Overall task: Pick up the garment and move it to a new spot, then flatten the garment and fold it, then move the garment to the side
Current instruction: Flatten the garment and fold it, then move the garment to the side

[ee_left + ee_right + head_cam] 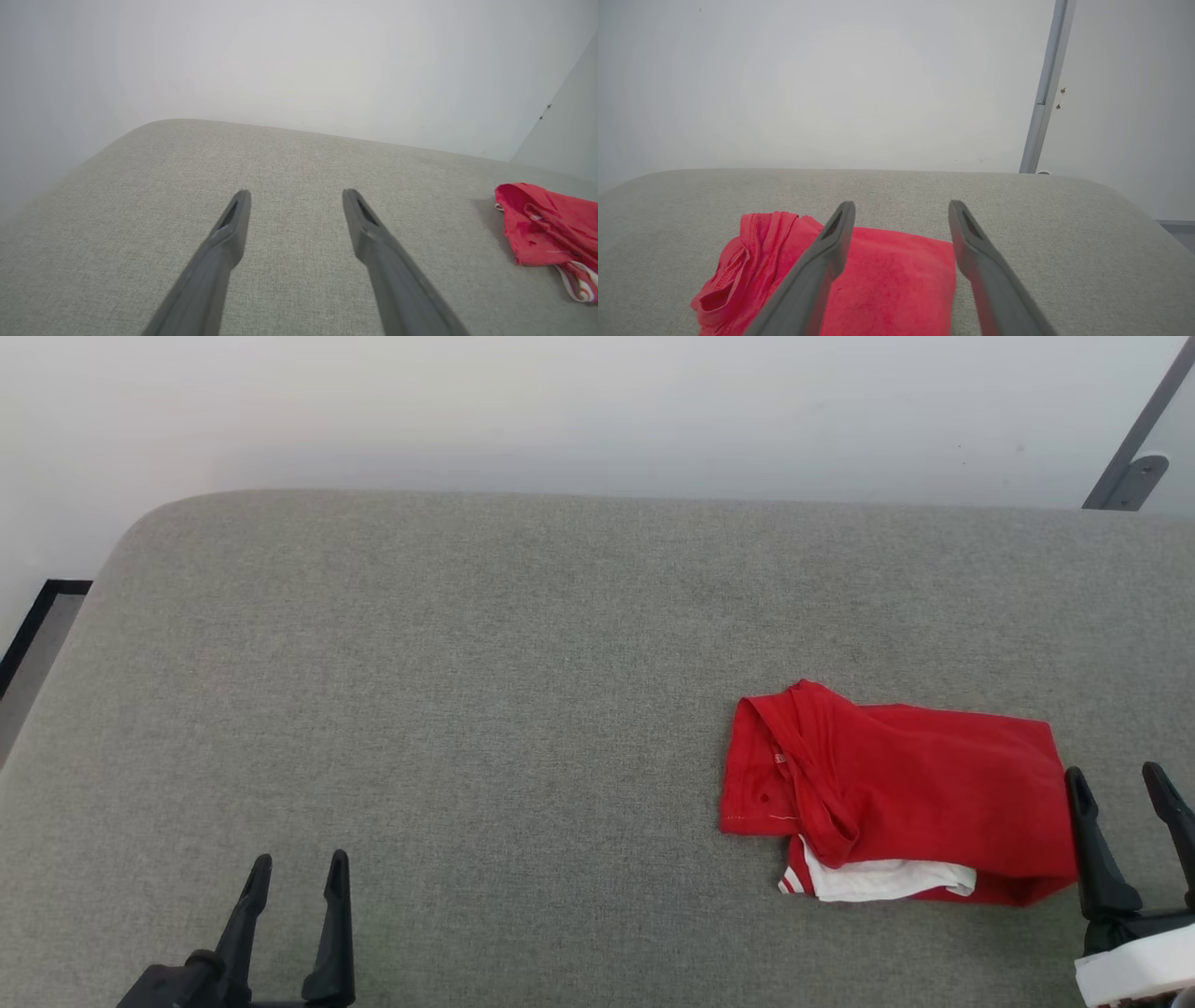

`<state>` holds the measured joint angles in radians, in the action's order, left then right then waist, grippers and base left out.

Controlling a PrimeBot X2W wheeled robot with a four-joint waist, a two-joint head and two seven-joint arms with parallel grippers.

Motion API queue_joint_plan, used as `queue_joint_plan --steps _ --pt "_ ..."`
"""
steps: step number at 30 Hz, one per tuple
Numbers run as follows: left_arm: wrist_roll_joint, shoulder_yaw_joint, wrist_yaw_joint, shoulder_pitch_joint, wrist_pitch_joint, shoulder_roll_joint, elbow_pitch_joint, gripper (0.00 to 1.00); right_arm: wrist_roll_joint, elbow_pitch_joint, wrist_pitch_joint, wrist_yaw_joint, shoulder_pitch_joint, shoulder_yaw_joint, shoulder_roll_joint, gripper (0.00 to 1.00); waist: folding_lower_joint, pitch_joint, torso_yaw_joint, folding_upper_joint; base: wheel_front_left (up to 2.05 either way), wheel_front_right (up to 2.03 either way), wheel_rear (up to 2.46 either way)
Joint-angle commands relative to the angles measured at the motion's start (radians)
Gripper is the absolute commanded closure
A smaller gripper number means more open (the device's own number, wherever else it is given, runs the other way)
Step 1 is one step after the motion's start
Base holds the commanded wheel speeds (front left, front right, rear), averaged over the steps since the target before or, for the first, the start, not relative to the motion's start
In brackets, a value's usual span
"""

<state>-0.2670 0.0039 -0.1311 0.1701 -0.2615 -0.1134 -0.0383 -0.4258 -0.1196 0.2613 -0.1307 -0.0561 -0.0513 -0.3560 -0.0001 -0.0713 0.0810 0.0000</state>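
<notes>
The garment (896, 793) is a bright red shirt, folded into a rough rectangle on the right of the grey cushioned surface (467, 709), with a white striped sleeve showing at its near edge. My right gripper (1117, 781) stands open just right of the garment's right edge, nothing between its fingers. In the right wrist view the garment (887, 280) lies under and left of the open right gripper (901, 207). My left gripper (299, 863) is open at the lower left, far from the cloth. The left wrist view has the left gripper (295, 195) open and the garment (546, 228) at the right edge.
The pale wall (560, 411) runs along the surface's far edge. A grey metal post (1134, 439) rises at the back right. A strip of floor with dark trim (37, 625) lies beyond the rounded left corner.
</notes>
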Motion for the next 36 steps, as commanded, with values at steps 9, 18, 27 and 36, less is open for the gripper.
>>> queue_joint_plan --steps 9,18,27,36 --pt "0.011 -0.009 0.001 -0.054 -0.005 0.009 0.009 0.0 -0.006 0.013 -0.062 0.0 0.087 0.031 -0.037 0.0 0.0001 -0.051 -0.011 0.0 0.0 0.0 0.0" --pt "0.013 -0.057 0.001 -0.174 -0.005 -0.011 -0.006 0.0 -0.107 -0.022 -0.504 0.0 0.272 0.188 -0.24 0.0 0.0001 -0.141 -0.026 0.0 0.0 0.0 0.0" --pt "0.008 -0.099 0.001 -0.256 -0.005 -0.013 -0.028 0.0 -0.331 -0.013 -0.946 0.0 0.346 0.238 -0.386 0.0 0.0001 -0.216 -0.021 0.0 0.0 0.0 0.0" --pt "0.006 -0.128 0.001 -0.321 -0.005 0.0 -0.038 0.0 -0.386 -0.033 -1.073 0.0 0.338 0.227 -0.328 0.0 0.0001 -0.307 0.004 0.0 0.0 0.0 0.0"
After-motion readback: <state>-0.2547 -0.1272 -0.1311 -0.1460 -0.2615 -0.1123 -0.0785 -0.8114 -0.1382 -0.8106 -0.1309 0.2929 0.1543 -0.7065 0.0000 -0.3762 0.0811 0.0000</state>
